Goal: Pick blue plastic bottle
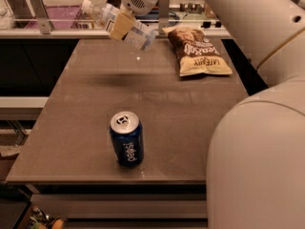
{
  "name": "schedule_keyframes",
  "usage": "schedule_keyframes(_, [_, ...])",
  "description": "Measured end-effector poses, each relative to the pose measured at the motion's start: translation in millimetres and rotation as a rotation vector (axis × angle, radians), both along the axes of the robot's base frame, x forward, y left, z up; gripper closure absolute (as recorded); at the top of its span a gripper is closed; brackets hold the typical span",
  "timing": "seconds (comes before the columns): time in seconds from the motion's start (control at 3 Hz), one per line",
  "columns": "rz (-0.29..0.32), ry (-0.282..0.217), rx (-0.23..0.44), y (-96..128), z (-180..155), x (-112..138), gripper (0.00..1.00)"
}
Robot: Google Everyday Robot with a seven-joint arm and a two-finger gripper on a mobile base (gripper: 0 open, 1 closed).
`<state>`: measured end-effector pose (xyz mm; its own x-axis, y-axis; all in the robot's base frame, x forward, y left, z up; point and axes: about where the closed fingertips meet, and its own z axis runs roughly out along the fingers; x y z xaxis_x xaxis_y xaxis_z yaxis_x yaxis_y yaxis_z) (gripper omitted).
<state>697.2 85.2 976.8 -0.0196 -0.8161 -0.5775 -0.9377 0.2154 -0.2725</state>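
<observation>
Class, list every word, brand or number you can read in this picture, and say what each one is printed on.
"pepsi": on the dark blue can, standing near the front of the table, letters running vertically.
"LATE JULY": on the chip bag, upside down to the camera; its larger words are too blurred to read.
Label of the blue plastic bottle, held in the gripper above the table's far end: too blurred to read.
</observation>
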Motion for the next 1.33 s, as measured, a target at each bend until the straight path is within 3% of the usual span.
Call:
schedule_keyframes(0.67, [-0.01, -0.009, 0.183, 4, 17, -10, 1.0])
schedule_keyframes(1.33, [-0.019, 0.016, 0.342, 13, 18, -5, 1.0])
